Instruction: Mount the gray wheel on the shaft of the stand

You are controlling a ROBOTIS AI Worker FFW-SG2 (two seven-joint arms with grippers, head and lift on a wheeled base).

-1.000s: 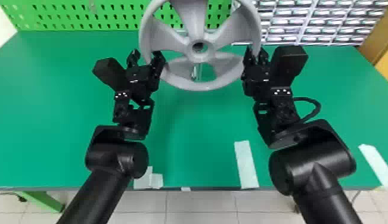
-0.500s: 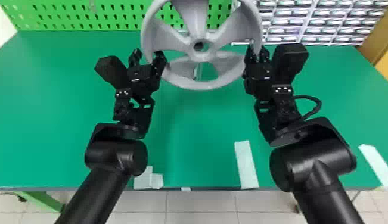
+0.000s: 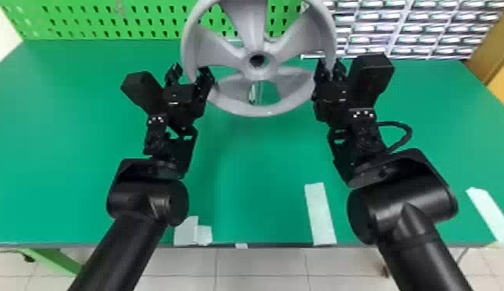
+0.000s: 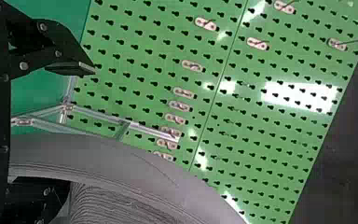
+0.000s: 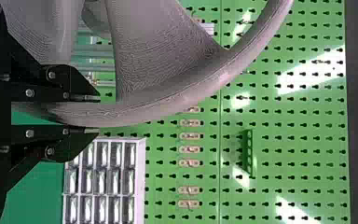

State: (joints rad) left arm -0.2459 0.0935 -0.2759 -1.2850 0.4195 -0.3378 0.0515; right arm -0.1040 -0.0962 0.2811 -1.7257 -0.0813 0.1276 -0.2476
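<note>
In the head view, the gray wheel is held up between the two arms, toward the far side of the green table, its hub hole turned toward the robot and its top reaching the upper edge of the view. The left gripper is open at the wheel's left side, its fingers spread wide with the rim passing between them. The right gripper is closed on the rim at the opposite side. Part of the metal stand shows through the gap between the lower spokes. Behind are a green pegboard and, to the right, a rack of small drawers. Pale tape strips lie near the table's front edge. In the left wrist view, one finger of the left gripper stands well apart from the wheel's rim, while the other is partly hidden behind it; the stand's bars show beyond, in front of the pegboard. In the right wrist view, the right gripper has the rim pinched between its two fingers, with bars partly visible behind the spokes.
</note>
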